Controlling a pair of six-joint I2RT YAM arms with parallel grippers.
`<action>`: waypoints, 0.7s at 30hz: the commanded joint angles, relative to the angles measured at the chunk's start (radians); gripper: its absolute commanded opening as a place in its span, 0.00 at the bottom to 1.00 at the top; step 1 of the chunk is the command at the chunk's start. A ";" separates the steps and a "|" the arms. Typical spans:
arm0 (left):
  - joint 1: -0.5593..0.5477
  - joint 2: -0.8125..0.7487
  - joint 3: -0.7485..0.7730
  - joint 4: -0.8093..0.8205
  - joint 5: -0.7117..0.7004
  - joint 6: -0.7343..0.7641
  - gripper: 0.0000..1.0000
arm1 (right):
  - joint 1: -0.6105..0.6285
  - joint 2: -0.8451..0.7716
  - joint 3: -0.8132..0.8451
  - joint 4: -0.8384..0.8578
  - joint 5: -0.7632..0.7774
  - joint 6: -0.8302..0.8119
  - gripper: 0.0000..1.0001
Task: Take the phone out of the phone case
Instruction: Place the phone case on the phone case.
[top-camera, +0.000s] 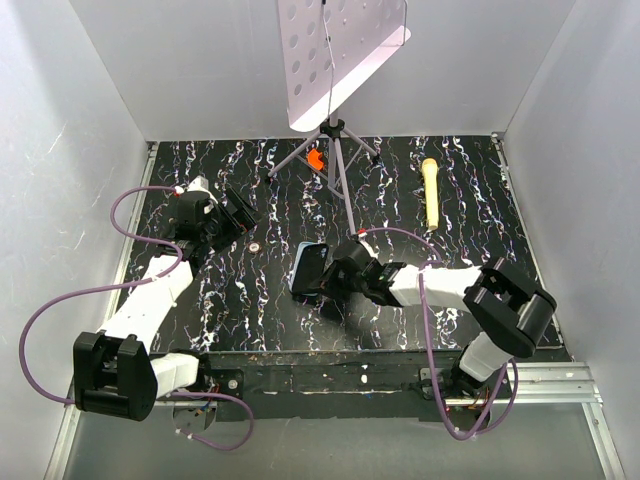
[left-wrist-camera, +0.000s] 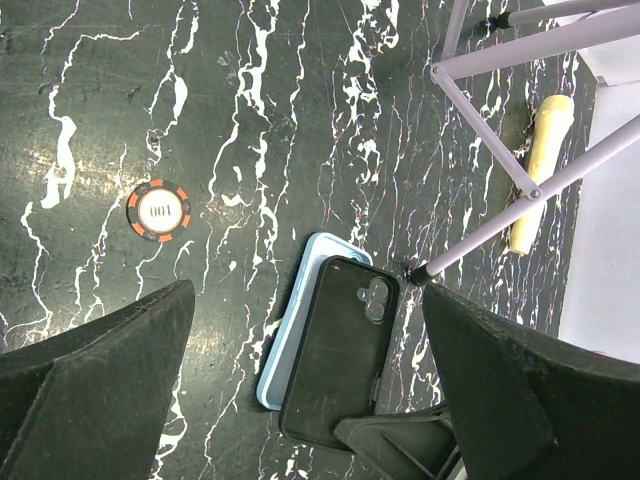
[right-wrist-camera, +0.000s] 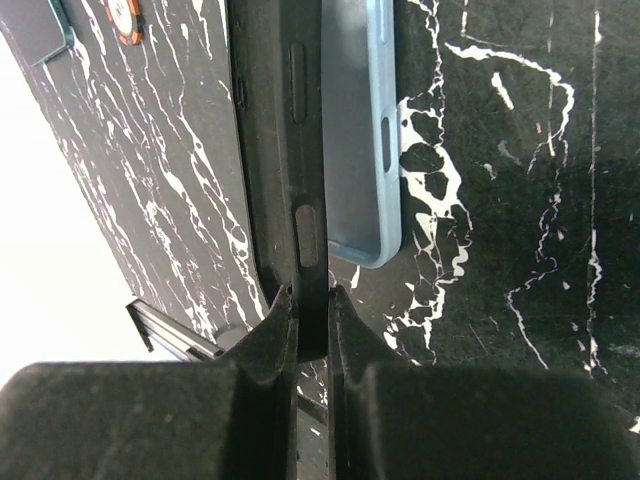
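case (left-wrist-camera: 335, 370): dark shell at mid-table, open side up, camera cutout at its far end, side buttons visible in the right wrist view; it lies over the phone, offset toward the right arm's side
phone (left-wrist-camera: 292, 330): light blue slab flat on the table (top-camera: 480, 230), one long edge and a far corner showing from under the case; no part of the phone sits inside it
right gripper (right-wrist-camera: 312, 305): clenched, grasping the thin wall of the case near its near end
left gripper (top-camera: 235, 215): released, jaws spread wide, holding nothing, over the left part of the table, well apart from the phone
chip (left-wrist-camera: 158, 210): orange and black disc, flat on the table, left of the case and apart from it
stand (top-camera: 333, 130): tripod at the far middle carrying a white perforated board (top-camera: 335, 50); one foot rests just beside the case's far corner
yellow stick (top-camera: 430, 190): lying at the far right, well apart from the phone
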 joint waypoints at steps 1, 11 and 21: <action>-0.001 -0.002 0.026 0.006 0.011 0.013 0.98 | -0.008 0.016 0.048 0.034 -0.007 -0.024 0.06; -0.001 0.000 0.023 0.006 0.011 0.013 0.98 | -0.017 0.047 0.077 0.042 -0.026 -0.064 0.12; -0.001 0.008 0.022 0.005 0.012 0.014 0.98 | -0.025 0.051 0.111 -0.029 -0.044 -0.093 0.47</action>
